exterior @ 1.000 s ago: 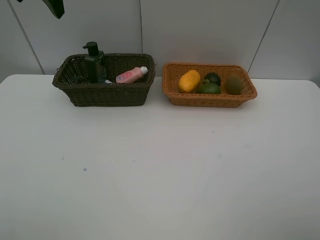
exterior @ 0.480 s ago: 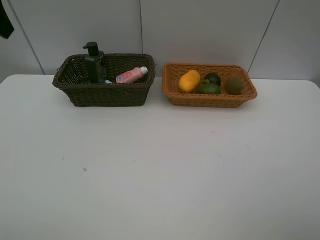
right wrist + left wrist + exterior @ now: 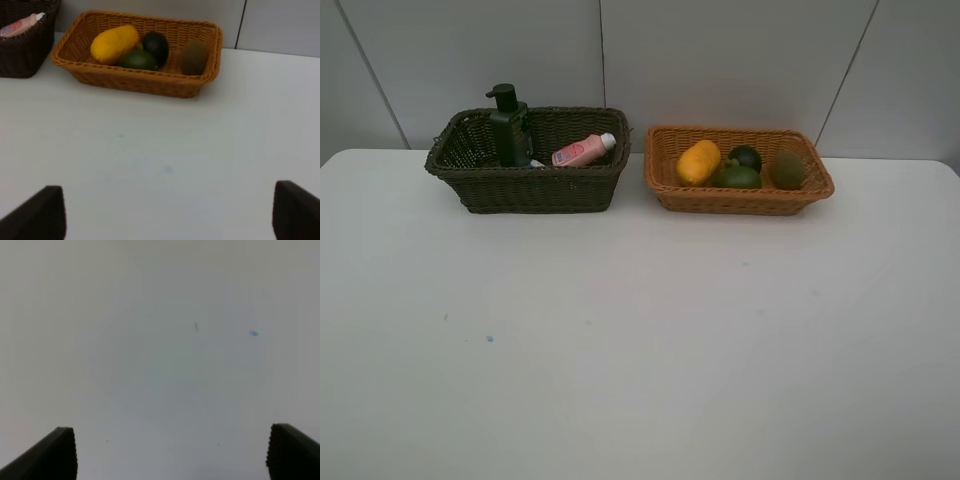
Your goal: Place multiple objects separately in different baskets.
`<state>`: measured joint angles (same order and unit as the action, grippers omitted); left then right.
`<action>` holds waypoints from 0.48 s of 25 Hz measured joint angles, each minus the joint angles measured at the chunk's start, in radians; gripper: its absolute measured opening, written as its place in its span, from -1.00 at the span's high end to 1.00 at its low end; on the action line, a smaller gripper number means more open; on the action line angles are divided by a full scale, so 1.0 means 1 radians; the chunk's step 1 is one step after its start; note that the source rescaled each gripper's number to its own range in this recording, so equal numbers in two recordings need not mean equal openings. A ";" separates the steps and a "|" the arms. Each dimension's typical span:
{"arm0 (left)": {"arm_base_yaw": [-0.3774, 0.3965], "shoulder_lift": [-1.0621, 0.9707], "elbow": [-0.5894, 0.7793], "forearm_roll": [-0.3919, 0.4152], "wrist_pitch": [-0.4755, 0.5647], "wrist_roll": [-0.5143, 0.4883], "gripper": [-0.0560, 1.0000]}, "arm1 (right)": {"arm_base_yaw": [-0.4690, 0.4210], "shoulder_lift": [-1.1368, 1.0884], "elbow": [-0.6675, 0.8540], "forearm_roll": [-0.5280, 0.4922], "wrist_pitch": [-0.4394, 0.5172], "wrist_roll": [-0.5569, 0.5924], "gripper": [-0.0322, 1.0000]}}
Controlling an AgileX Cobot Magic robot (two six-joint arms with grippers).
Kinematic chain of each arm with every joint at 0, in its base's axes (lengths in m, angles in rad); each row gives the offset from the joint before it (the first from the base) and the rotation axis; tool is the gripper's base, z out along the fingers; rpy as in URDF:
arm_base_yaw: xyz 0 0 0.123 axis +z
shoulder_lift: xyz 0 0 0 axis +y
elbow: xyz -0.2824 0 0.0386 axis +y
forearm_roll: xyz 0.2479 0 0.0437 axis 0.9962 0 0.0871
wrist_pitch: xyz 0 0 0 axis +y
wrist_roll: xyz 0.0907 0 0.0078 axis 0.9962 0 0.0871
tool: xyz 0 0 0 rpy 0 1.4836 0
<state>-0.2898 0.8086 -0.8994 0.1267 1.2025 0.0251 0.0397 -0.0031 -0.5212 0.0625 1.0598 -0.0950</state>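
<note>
The dark basket (image 3: 530, 188) holds an upright black pump bottle (image 3: 508, 125) and a pink bottle (image 3: 583, 150) lying on its side. The light orange basket (image 3: 740, 201) holds a mango (image 3: 699, 162), a mangosteen (image 3: 747, 156), a lime (image 3: 740, 178) and a kiwi (image 3: 787, 170). In the right wrist view, the same basket (image 3: 140, 82) lies well ahead of my open, empty right gripper (image 3: 167, 212). My left gripper (image 3: 172, 455) is open over bare table, with nothing between its fingers. Neither gripper shows in the exterior high view.
Both baskets stand side by side at the back of the white table (image 3: 640, 340), close to the grey wall (image 3: 720, 60). A small blue speck (image 3: 254, 333) marks the tabletop below the left gripper.
A dark part of the left arm at the top left of the exterior high view has slid left and out of the picture. Baskets and objects have not moved.
</note>
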 joint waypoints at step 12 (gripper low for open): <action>0.012 -0.317 0.341 -0.111 -0.113 -0.001 -1.00 | 0.000 0.000 0.000 0.000 0.000 0.000 -0.99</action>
<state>-0.2774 0.4915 -0.5582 0.0157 1.0893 0.0243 0.0397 -0.0031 -0.5212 0.0625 1.0598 -0.0950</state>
